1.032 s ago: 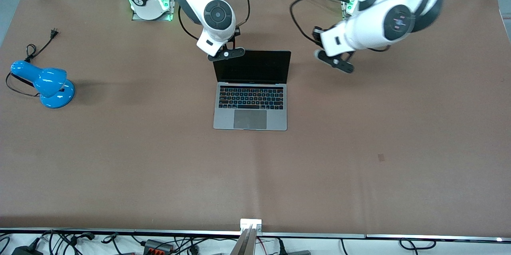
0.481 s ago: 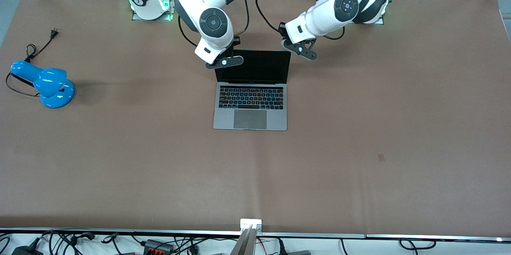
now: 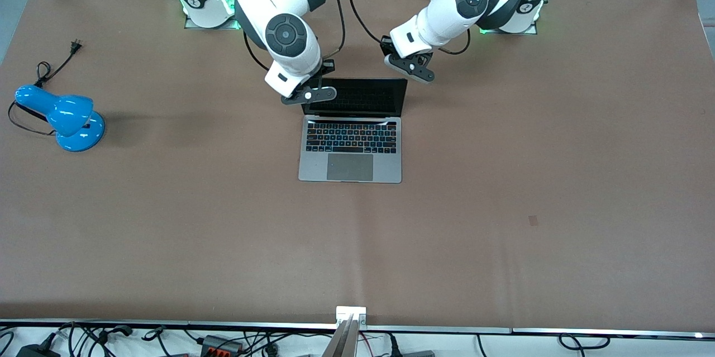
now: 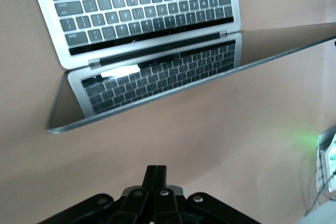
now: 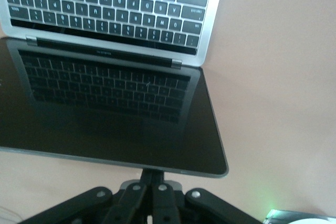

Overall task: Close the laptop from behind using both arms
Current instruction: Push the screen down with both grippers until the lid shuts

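The silver-grey laptop [image 3: 351, 167] sits mid-table, and its black screen [image 3: 357, 97] still stands open. My right gripper [image 3: 307, 94] is shut, with its fingertips against the lid's upper edge at the corner toward the right arm's end. In the right wrist view the shut gripper [image 5: 157, 174] touches the lid's edge [image 5: 173, 170]. My left gripper [image 3: 412, 69] is shut just above the lid's corner toward the left arm's end. In the left wrist view the shut gripper [image 4: 156, 174] is apart from the lid's edge [image 4: 157, 111].
A blue desk lamp [image 3: 61, 114] with a black cord and plug [image 3: 75, 44] lies toward the right arm's end of the table. The arm bases [image 3: 209, 2] stand along the table's edge farthest from the front camera.
The left arm swung in from its end of the table to the lid's corner. The right gripper moved toward the front camera, and the lid tilted down toward the keyboard.
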`<control>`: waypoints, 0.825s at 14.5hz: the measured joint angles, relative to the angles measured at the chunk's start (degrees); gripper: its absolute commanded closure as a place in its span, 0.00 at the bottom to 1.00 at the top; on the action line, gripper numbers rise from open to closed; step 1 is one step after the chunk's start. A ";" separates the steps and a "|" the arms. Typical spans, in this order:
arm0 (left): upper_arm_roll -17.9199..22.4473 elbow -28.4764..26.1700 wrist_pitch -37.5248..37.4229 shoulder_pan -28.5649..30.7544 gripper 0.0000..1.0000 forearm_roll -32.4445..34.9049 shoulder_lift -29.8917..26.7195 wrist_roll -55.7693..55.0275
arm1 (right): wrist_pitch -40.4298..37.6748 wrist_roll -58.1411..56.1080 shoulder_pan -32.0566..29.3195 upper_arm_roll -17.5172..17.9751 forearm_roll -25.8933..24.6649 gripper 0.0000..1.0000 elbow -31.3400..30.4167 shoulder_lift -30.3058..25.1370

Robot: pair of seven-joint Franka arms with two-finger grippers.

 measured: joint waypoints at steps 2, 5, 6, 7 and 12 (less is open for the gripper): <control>-0.07 -0.08 4.29 0.02 1.00 0.00 1.55 1.61 | 0.00 0.00 -0.48 0.00 0.00 1.00 1.21 0.69; 0.01 -0.20 13.13 0.41 1.00 0.00 5.88 7.30 | 0.00 0.00 -0.72 0.00 0.00 1.00 2.18 1.46; 0.16 -0.16 15.34 0.84 1.00 0.00 7.55 9.87 | 0.07 0.00 -0.74 0.00 0.00 1.00 2.38 1.68; 0.31 -0.02 16.70 1.60 1.00 0.00 9.02 12.41 | 0.70 0.00 -0.77 0.00 0.00 1.00 2.61 1.96; 0.45 1.50 17.33 4.68 1.00 0.00 11.73 18.40 | 2.73 0.06 -2.68 -0.11 0.00 1.00 7.64 5.60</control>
